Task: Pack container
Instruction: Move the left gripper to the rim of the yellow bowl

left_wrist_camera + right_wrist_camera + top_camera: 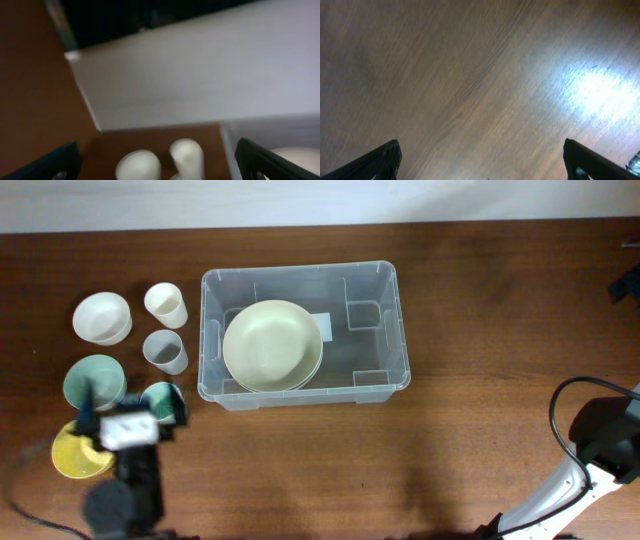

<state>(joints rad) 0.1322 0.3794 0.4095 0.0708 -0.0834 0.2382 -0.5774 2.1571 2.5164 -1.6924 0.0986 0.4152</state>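
Note:
The container (385, 275) is a large clear plastic bin at the table's centre, with a white label (322, 327) on its base. A pale green bowl (272, 345) lies inside it on the left. My left gripper (130, 408) is open and blurred, low at the left, between the green bowl (92, 378) and the teal cup (167, 402). In the left wrist view the open fingers (157, 150) frame a white bowl (137, 165) and a cream cup (186, 155), both blurred. My right gripper (481, 150) is open and empty over bare wood.
Left of the container stand a white bowl (102, 317), a cream cup (165, 304), a grey cup (165, 351) and a yellow bowl (78, 455). The right arm (605, 442) sits at the lower right with its cable. The container's corner shows in the left wrist view (280, 145).

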